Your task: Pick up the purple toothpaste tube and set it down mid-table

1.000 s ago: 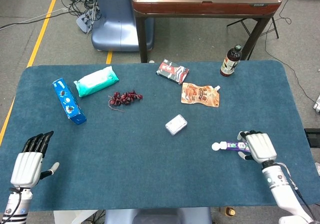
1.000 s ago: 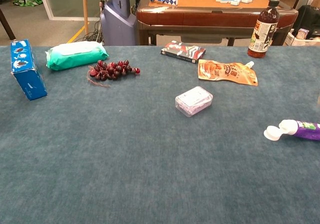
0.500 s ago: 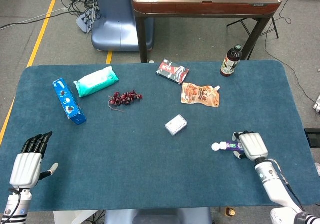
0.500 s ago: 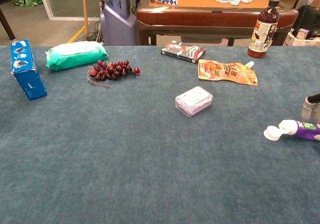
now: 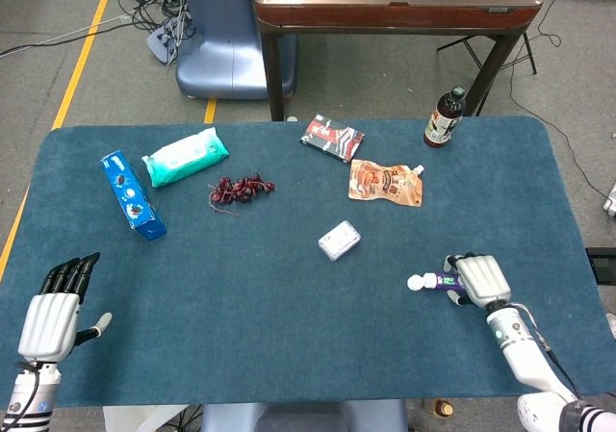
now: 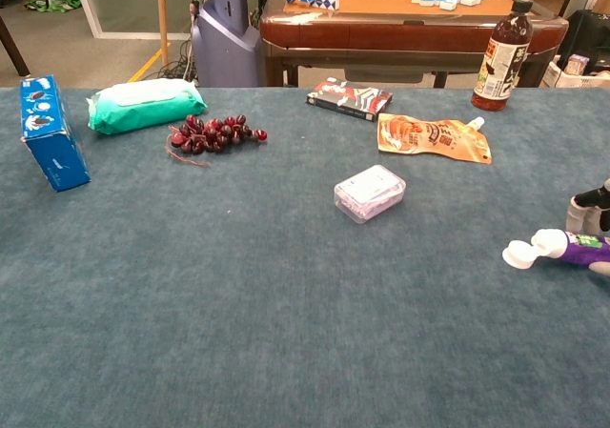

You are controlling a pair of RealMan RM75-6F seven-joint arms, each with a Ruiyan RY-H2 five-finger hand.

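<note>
The purple toothpaste tube (image 5: 441, 281) lies flat on the blue table near the right front, its white cap (image 6: 519, 254) pointing left. My right hand (image 5: 478, 278) covers the tube's rear part, with fingers curled down on both sides of it. In the chest view, fingertips (image 6: 583, 209) show just behind the tube (image 6: 577, 246) at the right edge. The tube still rests on the cloth. My left hand (image 5: 53, 317) lies at the front left corner with its fingers stretched out, holding nothing.
A clear plastic box (image 5: 339, 240) sits mid-table, left of the tube. Further back are an orange pouch (image 5: 385, 183), a dark packet (image 5: 332, 138), a brown bottle (image 5: 444, 117), grapes (image 5: 239, 190), a green wipes pack (image 5: 185, 157) and a blue box (image 5: 133, 194).
My right hand has slid left along the tube and its fingers are still apart on either side of it. The tube and my left hand have not moved.
</note>
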